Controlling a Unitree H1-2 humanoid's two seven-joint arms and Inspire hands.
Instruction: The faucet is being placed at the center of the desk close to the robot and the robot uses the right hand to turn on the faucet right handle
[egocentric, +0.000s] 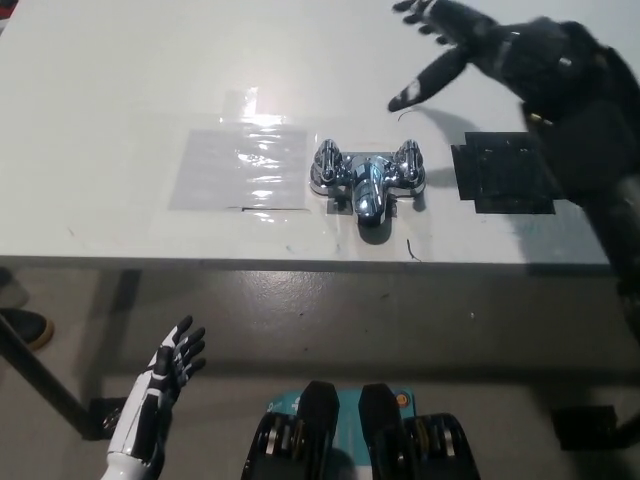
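Note:
A chrome faucet (367, 180) with two knob handles stands near the front edge of the white desk (120, 110), at its middle. Its right handle (408, 162) sits on the picture's right side of the spout. My black right hand (470, 45) hovers open above the desk, behind and to the right of that handle, fingers spread and touching nothing. My white left hand (165, 375) rests open below the desk edge at lower left.
A clear plastic sheet (240, 170) is taped flat to the left of the faucet. A black square pad (505, 178) lies to its right, under my right forearm. A desk leg (40, 385) and floor show below the front edge.

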